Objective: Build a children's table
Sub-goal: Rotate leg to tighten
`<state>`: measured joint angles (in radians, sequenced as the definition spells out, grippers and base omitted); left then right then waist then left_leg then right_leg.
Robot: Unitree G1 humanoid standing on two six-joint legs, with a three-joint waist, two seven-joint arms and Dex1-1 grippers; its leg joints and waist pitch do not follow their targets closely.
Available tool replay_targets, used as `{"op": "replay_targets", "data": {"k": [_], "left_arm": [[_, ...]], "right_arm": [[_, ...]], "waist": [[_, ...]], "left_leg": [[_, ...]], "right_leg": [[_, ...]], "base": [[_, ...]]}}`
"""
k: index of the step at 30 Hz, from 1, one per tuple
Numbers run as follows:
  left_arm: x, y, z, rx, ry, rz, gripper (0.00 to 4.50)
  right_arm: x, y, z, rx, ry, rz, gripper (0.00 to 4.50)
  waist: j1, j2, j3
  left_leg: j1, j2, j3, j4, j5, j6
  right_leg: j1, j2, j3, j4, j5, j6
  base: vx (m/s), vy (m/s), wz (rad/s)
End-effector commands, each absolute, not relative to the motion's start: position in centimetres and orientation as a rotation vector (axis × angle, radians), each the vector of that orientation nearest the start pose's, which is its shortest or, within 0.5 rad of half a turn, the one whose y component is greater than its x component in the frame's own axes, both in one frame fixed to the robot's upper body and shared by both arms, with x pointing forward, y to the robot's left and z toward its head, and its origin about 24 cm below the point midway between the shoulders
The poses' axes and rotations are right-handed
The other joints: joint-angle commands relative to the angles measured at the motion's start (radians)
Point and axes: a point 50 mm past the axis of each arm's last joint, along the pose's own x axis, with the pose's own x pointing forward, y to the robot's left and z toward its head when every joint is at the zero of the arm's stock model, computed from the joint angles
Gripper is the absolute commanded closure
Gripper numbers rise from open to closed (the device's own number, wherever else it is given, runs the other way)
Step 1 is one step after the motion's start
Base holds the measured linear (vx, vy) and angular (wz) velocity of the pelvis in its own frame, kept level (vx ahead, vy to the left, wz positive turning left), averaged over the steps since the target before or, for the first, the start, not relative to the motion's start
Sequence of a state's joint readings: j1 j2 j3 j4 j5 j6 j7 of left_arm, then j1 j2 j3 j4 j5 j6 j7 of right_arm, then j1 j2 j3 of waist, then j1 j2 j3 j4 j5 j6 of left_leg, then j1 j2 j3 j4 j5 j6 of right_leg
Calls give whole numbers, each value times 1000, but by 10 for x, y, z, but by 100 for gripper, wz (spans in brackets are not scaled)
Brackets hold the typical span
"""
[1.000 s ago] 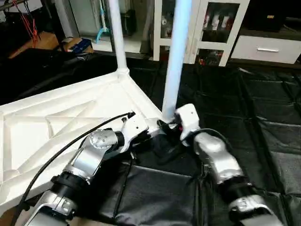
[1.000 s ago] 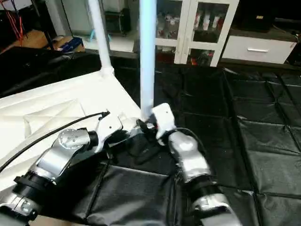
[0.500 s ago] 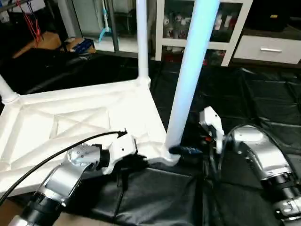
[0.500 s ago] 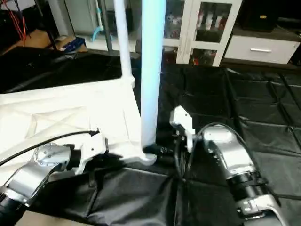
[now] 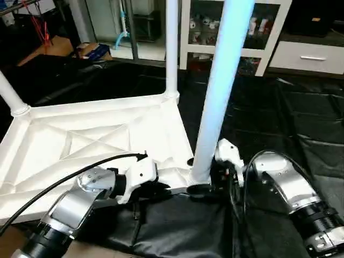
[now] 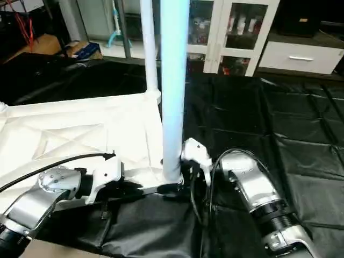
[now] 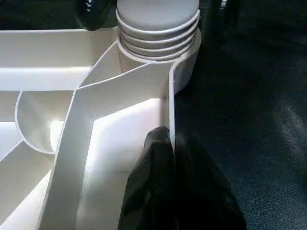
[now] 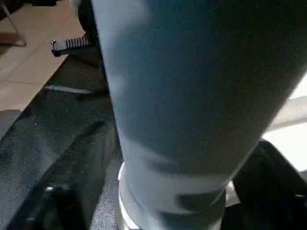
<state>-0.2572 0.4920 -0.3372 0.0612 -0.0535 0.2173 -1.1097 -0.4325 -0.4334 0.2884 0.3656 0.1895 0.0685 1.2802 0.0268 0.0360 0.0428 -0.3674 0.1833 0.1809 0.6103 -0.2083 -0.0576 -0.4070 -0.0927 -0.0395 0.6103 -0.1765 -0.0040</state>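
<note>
Top [image 5: 80,140] lies upside down on black mat [image 5: 301,134]. Three legs up; near leg [image 5: 215,97] w/ threads still showing, fourth corner unseen. Left end effector [image 7: 173,158] pinches top's rim; right end effector [image 5: 207,188] wide round near leg's base.

White plastic square top [image 5: 97,134] lies upside down on black padded floor covering, X-ribbed underside up, raised rim all round. Three long tapered white legs stand upright in corner sockets: nearest leg [image 5: 217,91] at the near right corner, running out of the top of the head views; a second leg [image 5: 171,48] at the far right corner; a third leg [image 5: 12,94] at the far left corner. In the left wrist view the near leg's threaded end [image 7: 158,24] sits in its round socket, several thread rings still exposed above the socket rim.
</note>
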Motion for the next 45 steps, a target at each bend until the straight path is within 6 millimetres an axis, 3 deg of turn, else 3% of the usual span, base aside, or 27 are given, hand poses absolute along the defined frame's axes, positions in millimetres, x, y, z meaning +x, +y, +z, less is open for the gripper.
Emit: {"op": "replay_targets", "data": {"k": [1, 4, 7, 14, 19, 22, 23, 24, 26, 28, 31, 32, 34, 39, 40, 42, 45], "left_arm": [[255, 125, 57, 400, 325, -1389, 450], [254, 125, 56, 400, 330, -1392, 450], [254, 126, 55, 398, 335, -1393, 450], [253, 126, 55, 398, 343, -1392, 450], [263, 126, 52, 437, 339, -1309, 450], [278, 124, 45, 498, 350, -1187, 450], [286, 123, 44, 516, 344, -1123, 450], [287, 123, 44, 516, 344, -1117, 450], [310, 114, 43, 520, 326, -962, 450], [319, 110, 44, 511, 324, -898, 450], [332, 104, 46, 492, 317, -803, 450], [337, 101, 47, 489, 308, -782, 450], [339, 99, 47, 487, 305, -780, 450], [340, 97, 47, 485, 294, -785, 450], [339, 99, 47, 484, 292, -792, 450], [336, 103, 47, 490, 282, -807, 450], [330, 106, 51, 489, 258, -873, 450]], "right_arm": [[288, -137, 59, -288, 286, 1462, 129], [289, -139, 60, -285, 282, 1457, 134], [288, -141, 60, -277, 287, 1462, 174], [286, -140, 56, -256, 290, 1456, 189], [297, -132, 43, -264, 307, 1250, 189], [306, -124, 33, -262, 341, 1064, 190], [309, -119, 30, -247, 352, 1004, 190], [310, -119, 30, -246, 353, 996, 190], [322, -102, 25, -197, 374, 778, 190], [328, -94, 24, -162, 375, 677, 190], [336, -81, 24, -95, 371, 580, 191], [340, -74, 26, -79, 355, 527, 191], [341, -72, 26, -76, 350, 511, 191], [341, -58, 37, -11, 282, 604, 191], [339, -56, 46, 48, 232, 691, 135], [337, -59, 56, 53, 168, 777, 121], [338, -69, 65, 62, 155, 841, 101]], "waist": [[-5, -4, -58], [-4, -3, -58], [-4, -3, -59], [-3, -1, -59], [-10, -1, -56], [-23, -2, -48], [-31, -3, -51], [-29, -1, -52], [-36, -1, -50], [-38, -1, -55], [-37, 0, -54], [-39, -2, -57], [-36, 2, -58], [-30, -1, -60], [-28, 2, -61], [-22, -1, -62], [-30, 2, -63]], "left_leg": [[7, 39, -9, -80, -212, 65], [7, 39, -9, -80, -212, 63], [8, 39, -9, -80, -210, 65], [8, 39, -9, -79, -202, 71], [8, 37, -10, -83, -240, 40], [12, 33, -13, -90, -304, 3], [14, 32, -15, -88, -328, -9], [15, 31, -18, -88, -329, -13], [13, 31, -15, -89, -340, -14], [15, 24, -21, -89, -332, -39], [16, 27, -18, -88, -340, -25], [11, 25, -21, -89, -336, -22], [13, 26, -21, -88, -333, -21], [4, 29, -18, -88, -276, 9], [4, 29, -17, -87, -265, 16], [4, 32, -16, -85, -244, 35], [-10, 31, -21, -86, -199, 58]], "right_leg": [[45, -35, 30, -68, -179, -257], [46, -35, 29, -68, -179, -256], [46, -34, 29, -67, -172, -258], [47, -34, 28, -65, -152, -265], [44, -33, 28, -72, -221, -244], [38, -32, 27, -84, -330, -209], [38, -34, 28, -86, -370, -193], [38, -36, 27, -87, -375, -188], [30, -34, 31, -92, -384, -179], [33, -36, 28, -90, -396, -169], [27, -36, 29, -94, -366, -176], [34, -37, 27, -90, -359, -179], [32, -40, 27, -91, -350, -184], [41, -40, 28, -83, -255, -203], [43, -40, 29, -81, -234, -209], [47, -40, 28, -78, -189, -219], [58, -41, 23, -68, -146, -229]], "base": [[0, 0, 0], [0, 0, 0], [0, 0, 0], [0, 0, 0], [0, 0, 0], [0, 0, 0], [0, 0, 0], [0, 0, 0], [0, 0, 0], [0, 0, 0], [0, 0, 0], [0, 0, 0], [0, 0, 0], [0, 0, 0], [0, 0, 0], [0, 0, 0], [0, 0, 0]]}}
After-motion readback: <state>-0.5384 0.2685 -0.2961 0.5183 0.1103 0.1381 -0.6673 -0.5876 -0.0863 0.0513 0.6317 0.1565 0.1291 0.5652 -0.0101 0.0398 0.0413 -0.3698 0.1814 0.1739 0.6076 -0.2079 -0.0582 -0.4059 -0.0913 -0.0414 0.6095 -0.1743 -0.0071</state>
